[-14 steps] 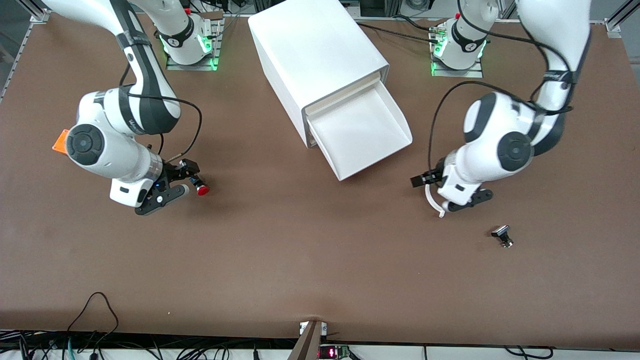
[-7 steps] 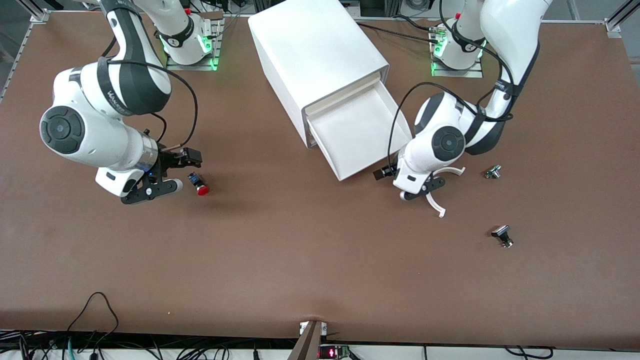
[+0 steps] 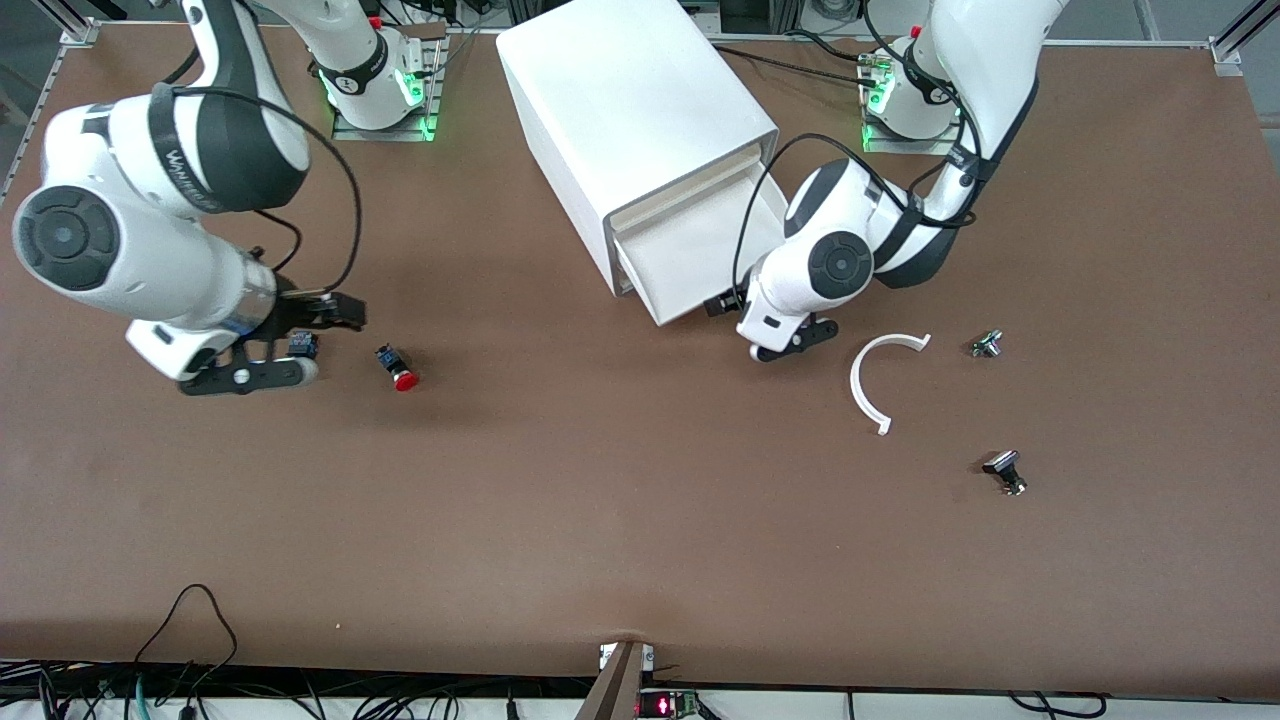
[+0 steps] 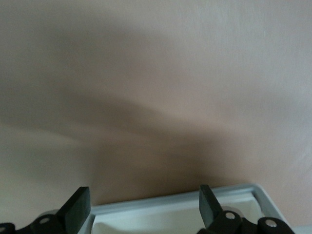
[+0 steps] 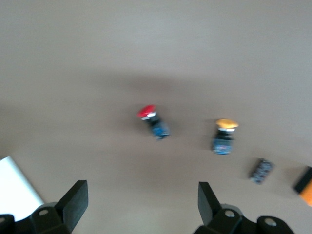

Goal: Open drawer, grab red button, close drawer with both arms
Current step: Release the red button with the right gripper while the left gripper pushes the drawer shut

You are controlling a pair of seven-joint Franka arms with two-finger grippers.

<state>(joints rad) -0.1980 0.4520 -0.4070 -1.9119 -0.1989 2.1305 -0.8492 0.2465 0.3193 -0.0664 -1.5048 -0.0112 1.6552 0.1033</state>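
A: What lies nearest the front camera?

B: A small black part point(image 3: 1004, 470) on the brown table point(image 3: 600, 520), toward the left arm's end. A little farther off is a curved white strip point(image 3: 873, 380), and beside that a small metal piece point(image 3: 986, 344).

A: And the button?

B: The button point(image 3: 396, 367), red cap and dark body, lies on its side on the bare table toward the right arm's end, outside the drawer. The right wrist view shows it too point(image 5: 153, 120), with an orange-capped button point(image 5: 224, 136) near it.

A: Is the right claw holding it?

B: No. The right claw point(image 3: 262, 352) hangs high above it, clear of it, fingers spread and empty.

A: The left claw?

B: The left claw point(image 3: 790, 338) is at the corner of the drawer point(image 3: 690, 262), jaws wide with nothing between them; its wrist view shows the drawer's rim point(image 4: 175, 207) between the fingertips.

A: Farthest?

B: The white cabinet point(image 3: 630, 110), its lowest drawer pulled out.
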